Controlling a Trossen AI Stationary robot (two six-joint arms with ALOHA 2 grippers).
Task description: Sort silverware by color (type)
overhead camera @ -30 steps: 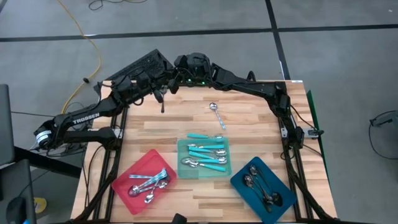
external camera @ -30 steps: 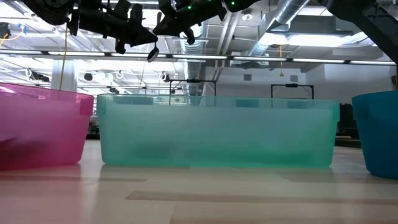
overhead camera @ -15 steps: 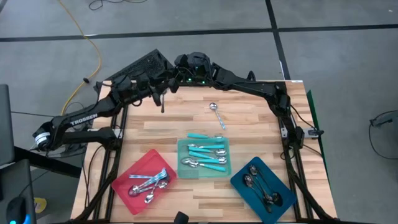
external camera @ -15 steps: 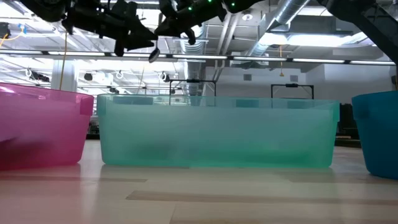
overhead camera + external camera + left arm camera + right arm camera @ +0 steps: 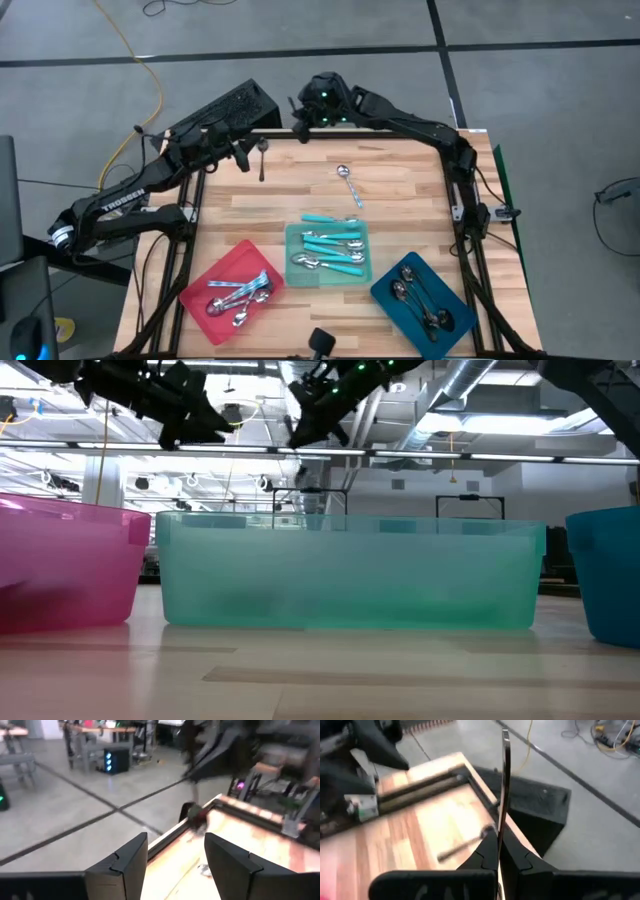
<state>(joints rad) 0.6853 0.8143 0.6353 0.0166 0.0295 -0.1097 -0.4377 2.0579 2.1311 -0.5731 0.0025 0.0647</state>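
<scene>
My right gripper (image 5: 498, 840) is shut on a dark spoon (image 5: 504, 780) high over the table's far edge (image 5: 302, 125). My left gripper (image 5: 175, 855) stands open and holds nothing, above the table's far left corner (image 5: 243, 152). Another dark spoon (image 5: 262, 162) lies flat on the wood below them. A silver spoon (image 5: 347, 185) lies farther right. The red tray (image 5: 205, 280) holds silver spoons, the teal tray (image 5: 292, 262) turquoise-handled ones, the blue tray (image 5: 385, 292) dark ones. One turquoise spoon (image 5: 320, 218) lies at the teal tray's far rim. My right gripper pinches the dark spoon between its two shut fingers (image 5: 487, 852). The thin shaft (image 5: 502, 820) sticks out past the fingertips, seen edge-on. The spoon is lifted clear of the table. The fingers hide which end they have.
The three trays stand in a row along the near half of the table. Bare wood lies between them and the far edge, around the two loose spoons. A black box (image 5: 225, 108) sits off the far left corner.
The two grippers were close together at the far left with the dark spoon between them. My left gripper has opened, let go and drawn back toward the table's left edge. My right gripper has carried the spoon toward the far edge and rightward, tipping up.
</scene>
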